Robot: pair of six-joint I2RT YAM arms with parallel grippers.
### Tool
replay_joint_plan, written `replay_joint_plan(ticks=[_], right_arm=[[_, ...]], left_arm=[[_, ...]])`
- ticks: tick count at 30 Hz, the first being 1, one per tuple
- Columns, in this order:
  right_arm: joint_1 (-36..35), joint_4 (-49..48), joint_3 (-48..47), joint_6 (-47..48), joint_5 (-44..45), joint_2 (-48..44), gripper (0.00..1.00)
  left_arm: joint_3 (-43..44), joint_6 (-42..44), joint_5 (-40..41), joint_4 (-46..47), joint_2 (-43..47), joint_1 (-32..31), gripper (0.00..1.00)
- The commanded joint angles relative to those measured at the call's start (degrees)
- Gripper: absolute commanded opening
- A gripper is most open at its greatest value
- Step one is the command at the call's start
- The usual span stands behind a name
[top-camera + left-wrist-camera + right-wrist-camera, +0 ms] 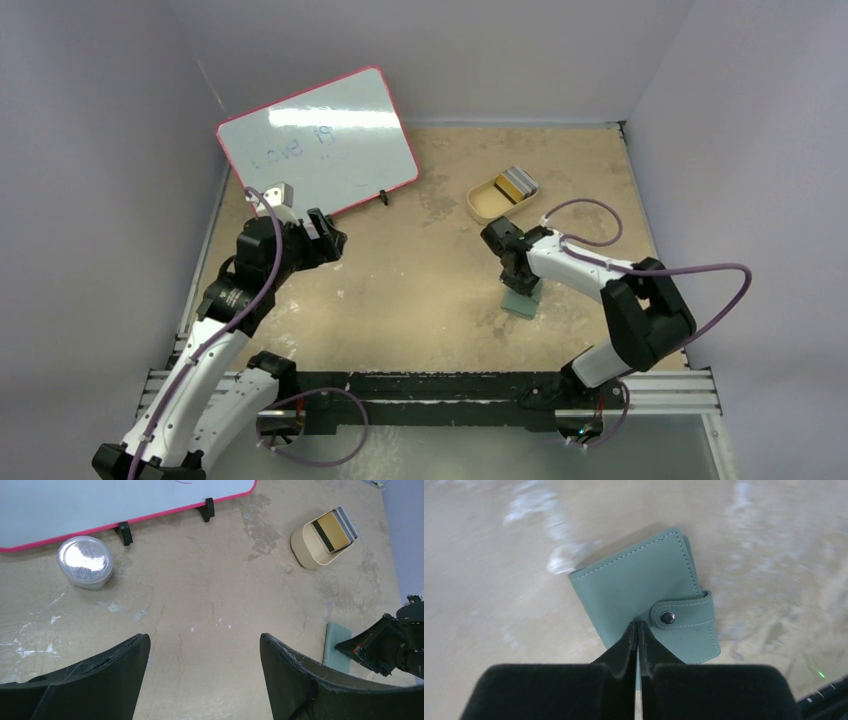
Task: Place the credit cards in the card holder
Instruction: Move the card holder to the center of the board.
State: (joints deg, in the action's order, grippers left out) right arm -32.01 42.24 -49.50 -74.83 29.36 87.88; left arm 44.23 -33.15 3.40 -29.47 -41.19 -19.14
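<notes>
- Right jaws are pressed together, tips at the snapped-shut card holder (644, 590), beside its strap.
- Left jaws stand wide, holding nothing.
- The credit cards (516, 183) lie in a tan tray (485, 204), close together.
- The worktop (410, 300) is beige and stained; pale walls (100, 150) around it.

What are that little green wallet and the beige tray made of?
The wallet looks like matte leather or faux leather: stitched edges, a metal-looking snap. The tray is probably smooth moulded plastic, judging by its rounded, even walls.
</notes>
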Motion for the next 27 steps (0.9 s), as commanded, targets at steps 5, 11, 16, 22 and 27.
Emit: replay_joint_plan(ticks=[5,11,16,22,27], right_arm=[[-3.27,-24.12,2.39,25.24,-13.78,-8.59,0.0],[-4.79,-27.86,3.82,30.92,-17.82,-13.81,0.0],[-4.42,-9.14,-1.3,23.3,-6.04,-14.68,0.34],[-0.86,-2.82,-1.2,21.09,-2.09,-15.31,0.47],[4.08,-9.53,2.31,25.57,-8.73,-14.83,0.48]], left_arm=[[-0.1,1.62,0.66,1.47,-0.16,0.4,0.79],[0.15,1.43,1.71,0.82,-0.43,0.36,0.78],[0.16,1.42,1.57,0.56,-0.64,0.39,0.78],[0.17,1.55,0.92,0.76,-0.44,0.38,0.77],[0.02,1.69,1.06,0.82,0.48,0.36,0.77]])
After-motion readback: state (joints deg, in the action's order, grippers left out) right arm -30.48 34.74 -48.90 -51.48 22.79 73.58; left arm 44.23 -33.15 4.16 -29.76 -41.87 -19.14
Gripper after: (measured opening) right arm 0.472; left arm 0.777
